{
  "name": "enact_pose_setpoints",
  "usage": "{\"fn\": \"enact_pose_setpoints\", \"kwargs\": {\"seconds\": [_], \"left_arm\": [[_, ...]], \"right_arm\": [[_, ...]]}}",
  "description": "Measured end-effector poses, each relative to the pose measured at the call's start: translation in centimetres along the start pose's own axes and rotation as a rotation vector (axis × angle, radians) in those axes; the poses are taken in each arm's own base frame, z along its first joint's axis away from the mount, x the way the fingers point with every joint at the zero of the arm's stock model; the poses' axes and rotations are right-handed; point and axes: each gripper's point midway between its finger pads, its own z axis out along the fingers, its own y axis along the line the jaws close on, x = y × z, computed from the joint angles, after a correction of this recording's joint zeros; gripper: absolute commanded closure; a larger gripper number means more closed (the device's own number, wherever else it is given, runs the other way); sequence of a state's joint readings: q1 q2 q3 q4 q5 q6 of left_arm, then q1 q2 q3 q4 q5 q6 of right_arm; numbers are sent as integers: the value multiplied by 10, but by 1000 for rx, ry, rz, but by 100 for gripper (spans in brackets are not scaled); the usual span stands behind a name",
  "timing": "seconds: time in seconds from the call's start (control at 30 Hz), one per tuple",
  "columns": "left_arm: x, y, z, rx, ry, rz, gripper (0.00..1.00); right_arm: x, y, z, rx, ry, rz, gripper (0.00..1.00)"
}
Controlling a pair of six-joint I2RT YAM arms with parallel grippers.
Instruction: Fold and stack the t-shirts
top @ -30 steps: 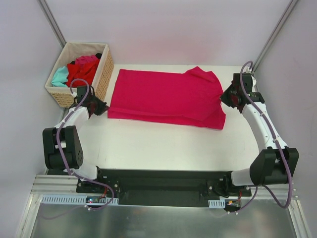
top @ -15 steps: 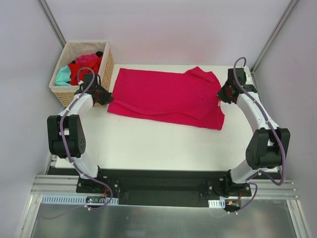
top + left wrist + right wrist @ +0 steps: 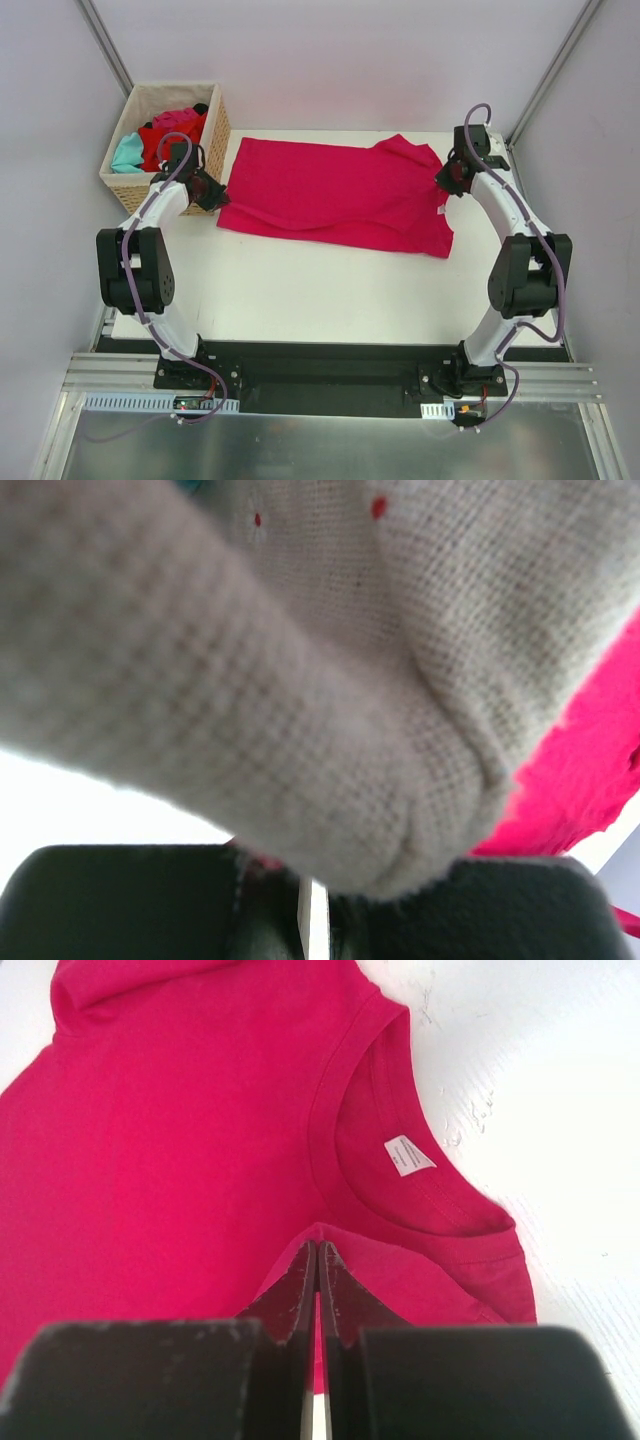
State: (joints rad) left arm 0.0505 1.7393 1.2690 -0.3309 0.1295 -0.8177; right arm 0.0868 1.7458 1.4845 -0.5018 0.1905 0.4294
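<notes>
Left gripper [image 3: 205,190] – jaws together. In the left wrist view [image 3: 312,900] a sliver of magenta cloth sits right at the tips, so they look nipped on the left edge of the magenta t-shirt [image 3: 330,195]. A low ridge runs in the cloth just off these jaws toward the shirt's middle. Directly ahead of and above the jaws the cream woven liner [image 3: 250,680] fills most of the wrist view, very close and blurred. More of the magenta t-shirt [image 3: 590,770] shows to the right of the jaws.

The basket [image 3: 212,150] stands just beside the left jaws on their outer, far side. Inside are bunched red t-shirt [image 3: 165,142], teal t-shirt [image 3: 125,152] and pink t-shirt [image 3: 180,120].

Right gripper [image 3: 447,180] – jaws pressed together on a small tented pinch of the magenta t-shirt [image 3: 170,1130], seen at the tips in the right wrist view [image 3: 318,1255]. The pinch is just below the neckline [image 3: 325,1110]. The white label [image 3: 409,1155] lies ahead of the jaws and a little right, inside the collar. Bare white surface [image 3: 560,1110] is further right of the jaws.

The magenta t-shirt lies spread between the two sets of jaws on the surface [image 3: 300,290], mostly flat, neck end at the right jaws and hem end at the left jaws.
</notes>
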Motion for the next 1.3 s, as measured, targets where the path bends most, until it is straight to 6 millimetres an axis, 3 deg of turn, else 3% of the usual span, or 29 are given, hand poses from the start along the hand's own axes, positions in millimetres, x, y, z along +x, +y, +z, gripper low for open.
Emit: {"fn": "enact_pose_setpoints", "kwargs": {"seconds": [0.1,0.17,0.2,0.27,0.3,0.33,0.37,0.4,0.47,0.5,0.77,0.83,0.93,1.03,1.1,1.17,1.3], "left_arm": [[0,0,0,-11,1,2,100],[-1,1,1,-20,-4,2,88],[-1,1,1,-25,-8,2,67],[-7,-5,4,-7,-34,16,52],[-16,-8,10,-3,-65,19,29],[-23,-14,12,7,-87,14,10],[-21,-17,11,12,-88,22,1],[-25,-23,11,28,-110,30,1],[-33,-31,12,43,-142,23,1],[-33,-30,12,37,-149,25,1],[-34,-29,13,6,-185,46,1],[-30,-31,11,11,-183,53,1],[-18,-37,11,15,-175,94,1],[6,-50,10,31,-141,153,1],[30,-62,8,60,-91,207,1],[58,-75,6,90,-46,273,1],[102,-95,1,148,15,383,1]], "right_arm": [[-5,3,2,1,-10,1,99],[-8,5,3,-2,-15,1,99],[-8,6,4,-1,-16,2,99],[-8,6,8,4,-15,0,99],[-8,5,10,8,-13,-2,99],[-7,5,11,11,-11,-3,92],[-5,4,14,15,-7,-5,79],[-4,3,16,19,-2,-7,64],[-2,2,20,27,4,-13,21],[-2,1,22,31,4,-15,5],[-9,2,20,36,-31,-60,3],[-12,7,11,25,-50,-79,3],[-10,28,-20,-41,-86,-125,3],[5,53,-57,-139,-100,-182,3],[21,60,-69,-182,-85,-217,3],[41,51,-67,-181,-49,-240,3],[87,11,-37,-94,69,-268,3]]}}
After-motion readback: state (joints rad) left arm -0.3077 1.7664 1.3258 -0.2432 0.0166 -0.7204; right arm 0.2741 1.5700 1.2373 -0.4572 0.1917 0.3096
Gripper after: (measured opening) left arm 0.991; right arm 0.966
